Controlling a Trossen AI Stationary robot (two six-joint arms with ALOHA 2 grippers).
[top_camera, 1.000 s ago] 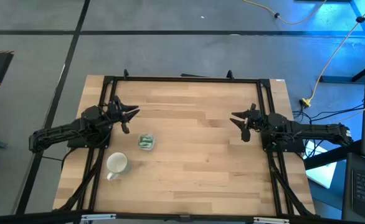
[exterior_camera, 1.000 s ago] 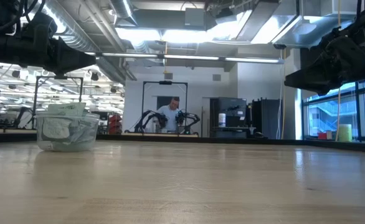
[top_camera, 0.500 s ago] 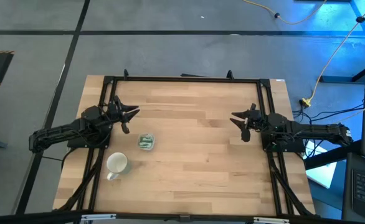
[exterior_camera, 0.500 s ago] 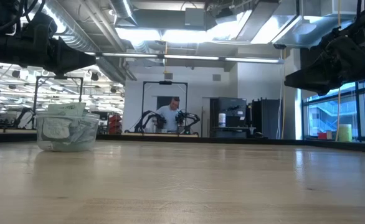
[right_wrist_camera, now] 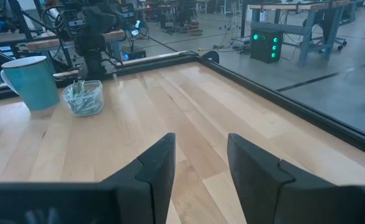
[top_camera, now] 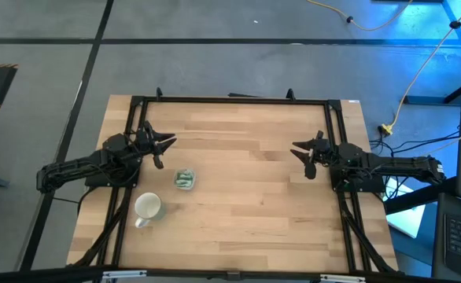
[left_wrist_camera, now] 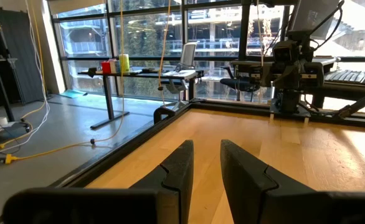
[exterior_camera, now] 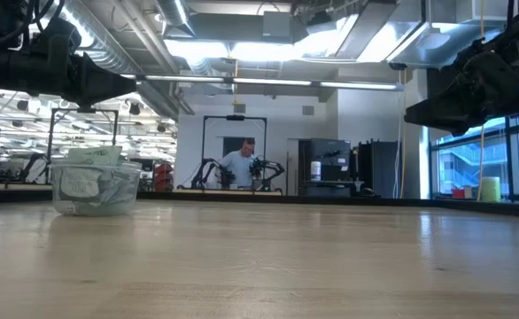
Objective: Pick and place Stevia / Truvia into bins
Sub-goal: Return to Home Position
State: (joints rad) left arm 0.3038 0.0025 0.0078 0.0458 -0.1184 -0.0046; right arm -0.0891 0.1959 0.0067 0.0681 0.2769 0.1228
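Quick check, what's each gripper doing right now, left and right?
Left gripper: open, holding nothing.
Right gripper: open, holding nothing.

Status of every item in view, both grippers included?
clear cup: upright, holding sachets.
sachets: piled in the cup, one poking above its rim.
white mug: upright, near the cup, not touching it.
left gripper: fingers slightly apart, empty, raised at left side.
right gripper: fingers open, empty, raised at right side.
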